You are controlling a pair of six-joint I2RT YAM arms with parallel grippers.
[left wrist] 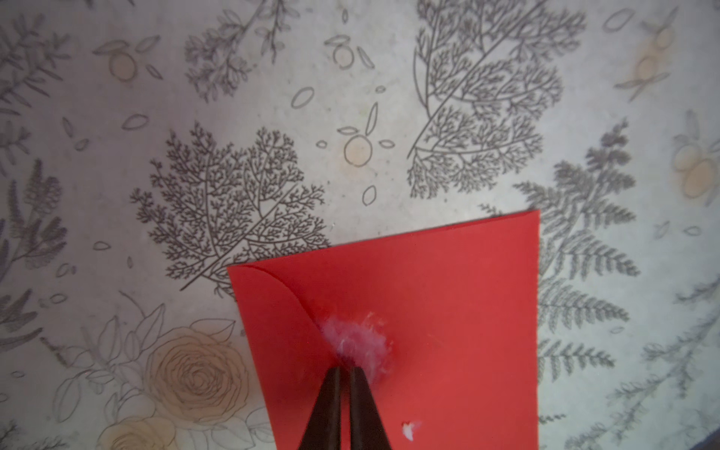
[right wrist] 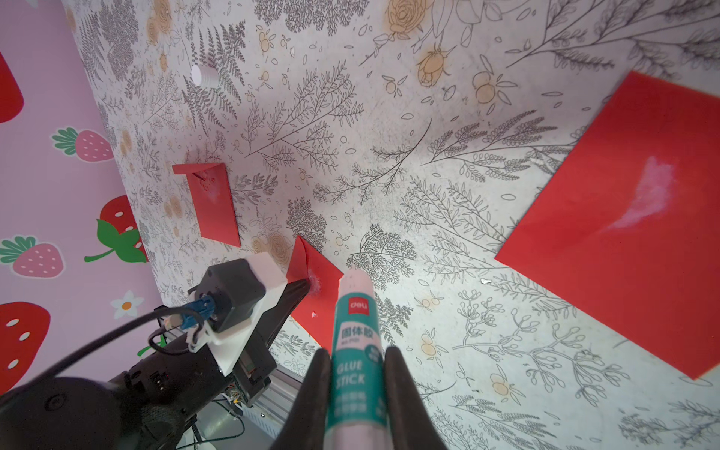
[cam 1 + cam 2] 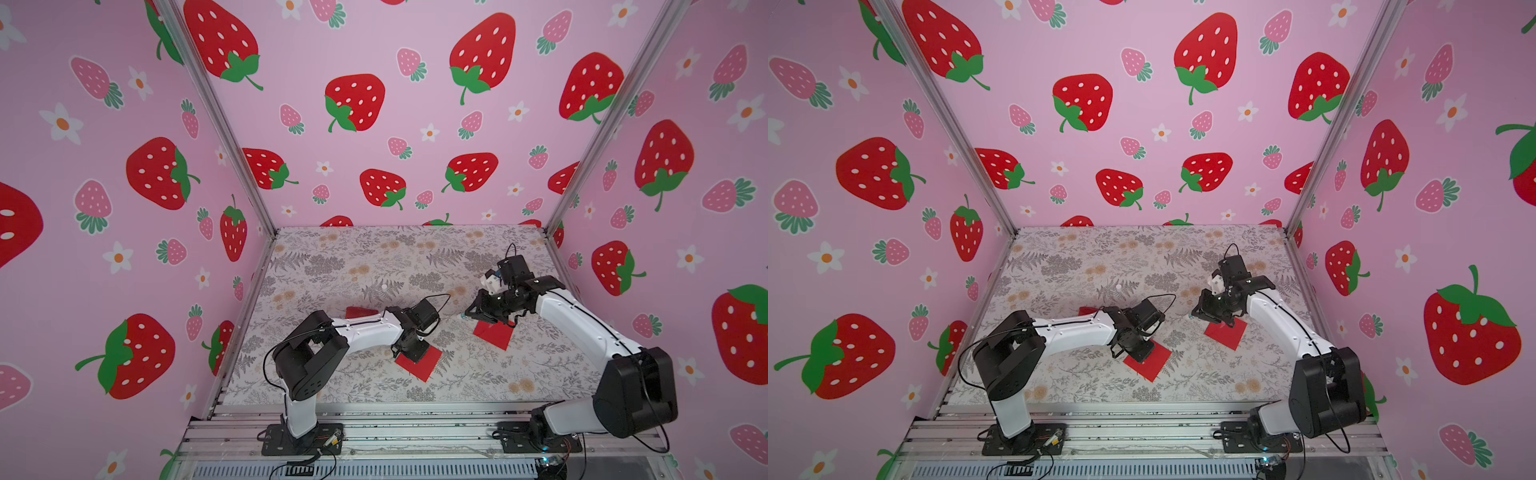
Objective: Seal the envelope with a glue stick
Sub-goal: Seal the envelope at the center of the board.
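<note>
Paper envelope [image 1: 448,311], flat and red, bears fuzzy white glue smear [image 1: 356,343].

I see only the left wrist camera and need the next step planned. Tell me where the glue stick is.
Observer: The slim white glue stick with a teal label is clamped, uncapped, in the right gripper.
Operator: Find its cap.
Observer: A small white cylinder, probably the cap, sits alone on the floral table cover beyond the left arm.
Operator: Count the envelopes.
Observer: Three red paper envelopes: the one in your view, a flat one with a whitish glue smear by the right arm, and one with its flap raised beyond the left arm.
</note>
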